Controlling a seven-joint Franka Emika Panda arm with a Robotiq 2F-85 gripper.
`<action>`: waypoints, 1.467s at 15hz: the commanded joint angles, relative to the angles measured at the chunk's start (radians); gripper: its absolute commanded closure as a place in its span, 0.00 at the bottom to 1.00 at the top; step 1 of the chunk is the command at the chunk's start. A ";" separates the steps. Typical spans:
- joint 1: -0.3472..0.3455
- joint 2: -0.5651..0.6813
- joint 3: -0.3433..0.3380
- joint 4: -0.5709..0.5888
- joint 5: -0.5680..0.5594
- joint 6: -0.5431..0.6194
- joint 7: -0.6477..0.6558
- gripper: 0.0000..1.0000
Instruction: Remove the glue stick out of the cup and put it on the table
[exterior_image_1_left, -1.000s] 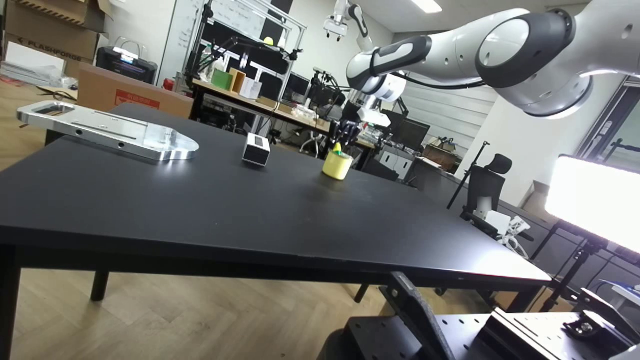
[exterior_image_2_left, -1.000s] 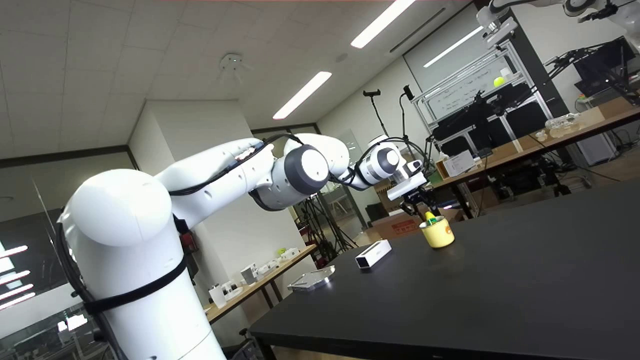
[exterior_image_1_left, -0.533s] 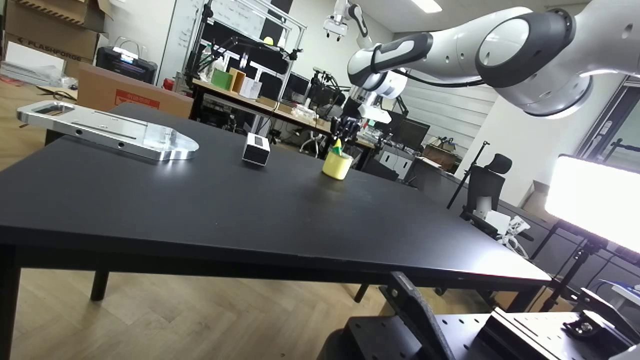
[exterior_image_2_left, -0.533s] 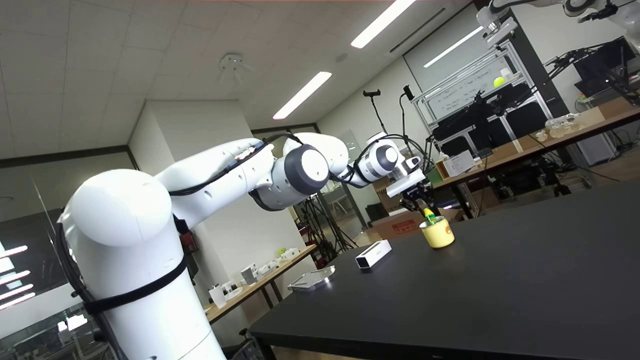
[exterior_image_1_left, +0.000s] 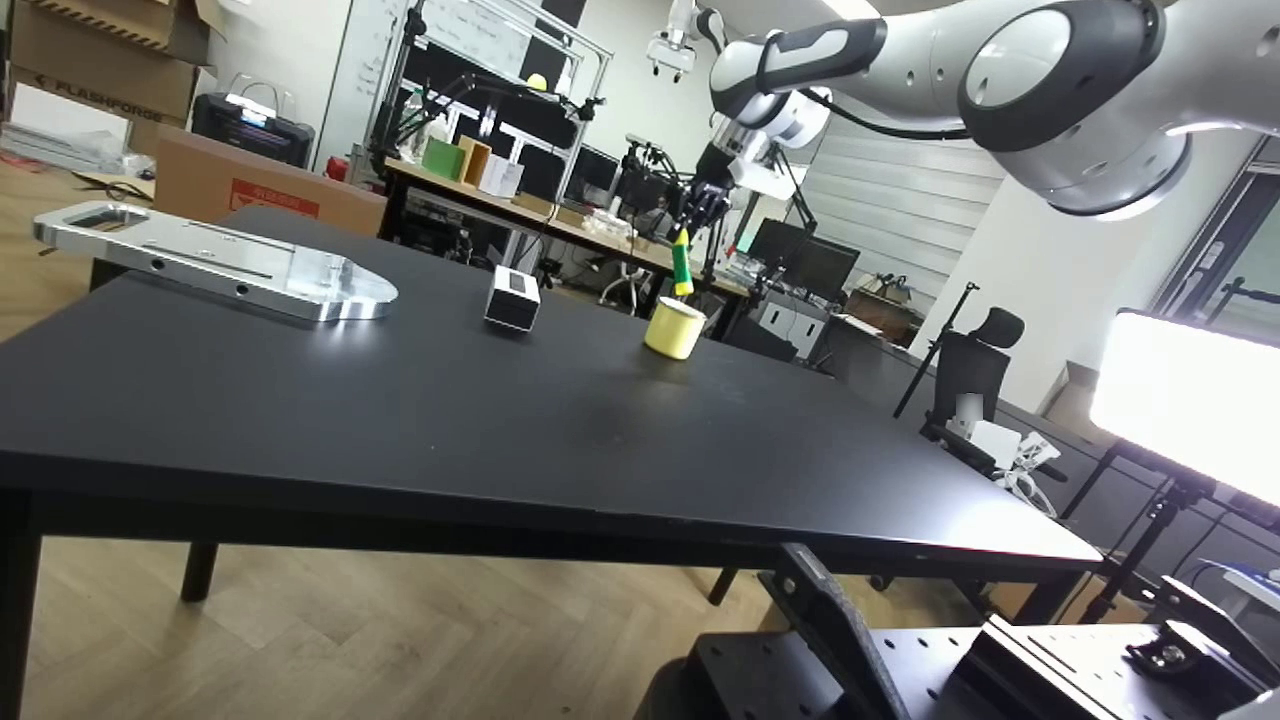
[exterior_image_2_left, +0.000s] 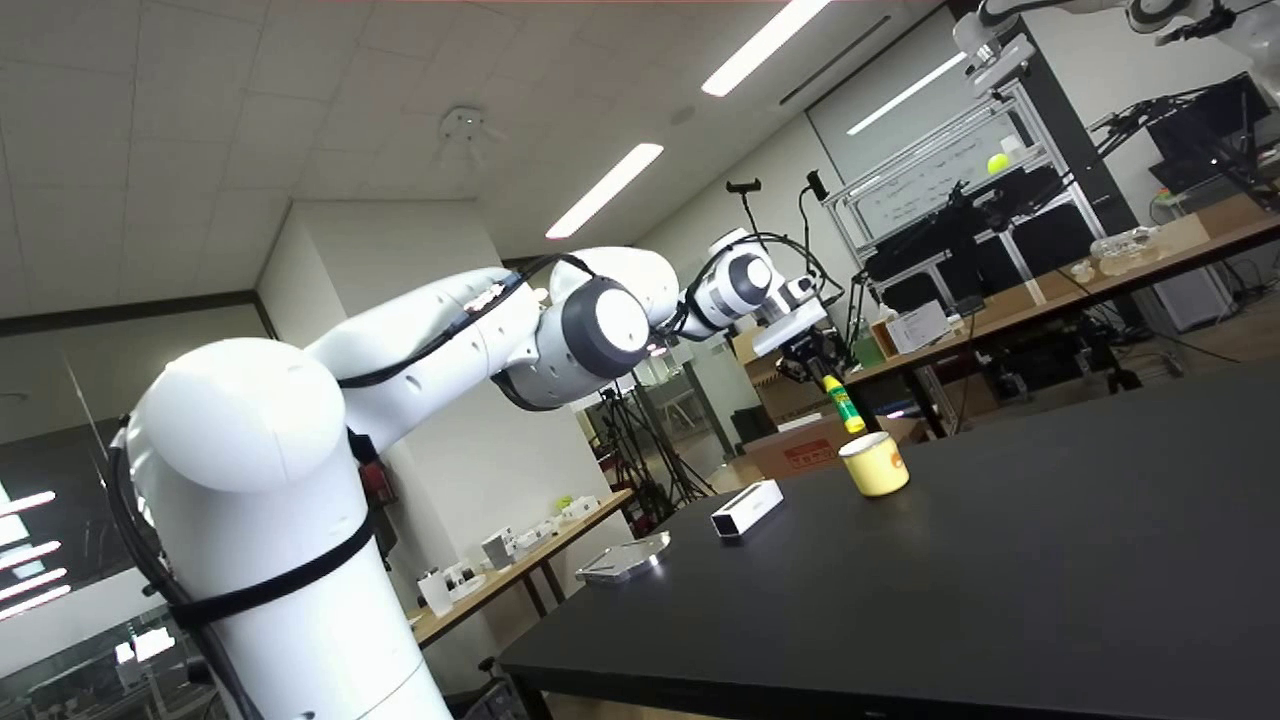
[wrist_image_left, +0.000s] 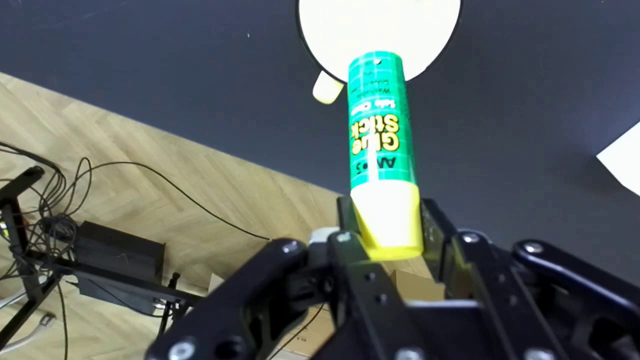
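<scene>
Black and broad, the table (exterior_image_1_left: 480, 430) spreads before us, and over it reaches the white robot arm (exterior_image_2_left: 510, 335), stretched well out for the key move. Lying there, well apart from the action, is a metal plate (exterior_image_1_left: 220, 258), and between it and the yellow mug (exterior_image_2_left: 876, 468) sits a white box (exterior_image_2_left: 748, 508), a bystander as we judge it. That mug stands upright, and look: the glue stick (wrist_image_left: 382, 145) is up out of it! We see the stick hanging just above the rim in both exterior views, yellow cap (wrist_image_left: 391, 220) uppermost, a slim gap beneath its lower end. And the fingers (wrist_image_left: 434, 235)? Clamped on that cap, one on each side, as our wrist view shows. So the score, by our reckoning: extraction done, first half in the bag. Left to come, we judge: carry the stick sideways past the rim, lower it to the table, part the fingers and back away. None of the placing is done yet.
</scene>
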 joint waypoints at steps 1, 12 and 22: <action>-0.001 -0.035 0.049 0.007 0.030 -0.018 -0.086 0.91; 0.006 -0.023 0.123 0.003 0.055 0.045 -0.234 0.66; 0.019 0.014 0.135 0.023 0.062 0.149 -0.251 0.91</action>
